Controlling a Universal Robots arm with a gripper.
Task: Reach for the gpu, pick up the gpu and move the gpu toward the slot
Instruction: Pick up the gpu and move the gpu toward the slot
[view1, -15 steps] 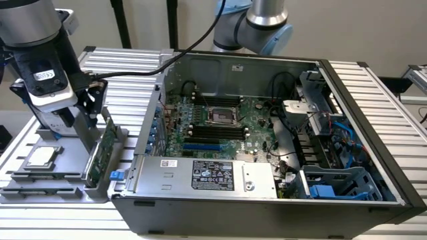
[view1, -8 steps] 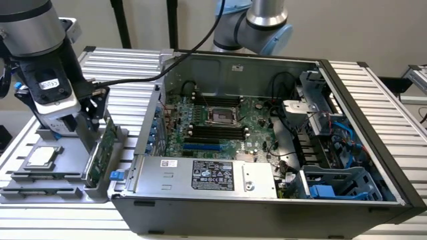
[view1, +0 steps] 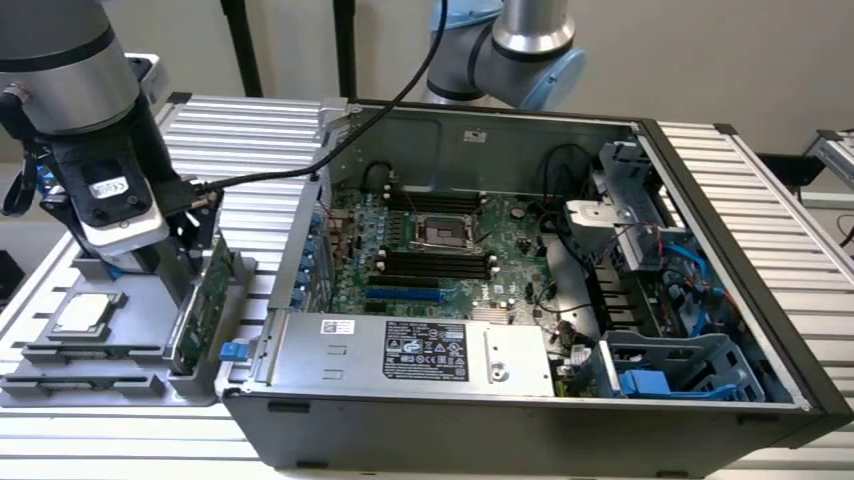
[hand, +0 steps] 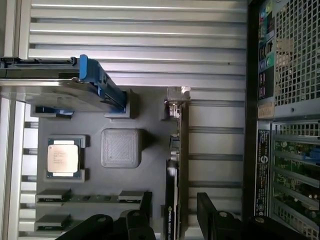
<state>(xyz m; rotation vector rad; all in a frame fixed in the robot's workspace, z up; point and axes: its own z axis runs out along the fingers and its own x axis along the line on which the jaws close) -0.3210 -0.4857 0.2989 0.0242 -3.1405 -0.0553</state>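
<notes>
Looks like the reach step to me. The gpu (hand: 176, 160) stands on edge in its groove on the grey tray (hand: 150, 170), right beside the open PC case (view1: 747, 300). The gripper (hand: 175, 212) is open and holding nothing, with 1 finger on each side of the card and a gap on both sides. My tip: centre the card between the fingers, come straight down, and squeeze flat on the board, clear of the bracket (hand: 178, 100) end.
</notes>
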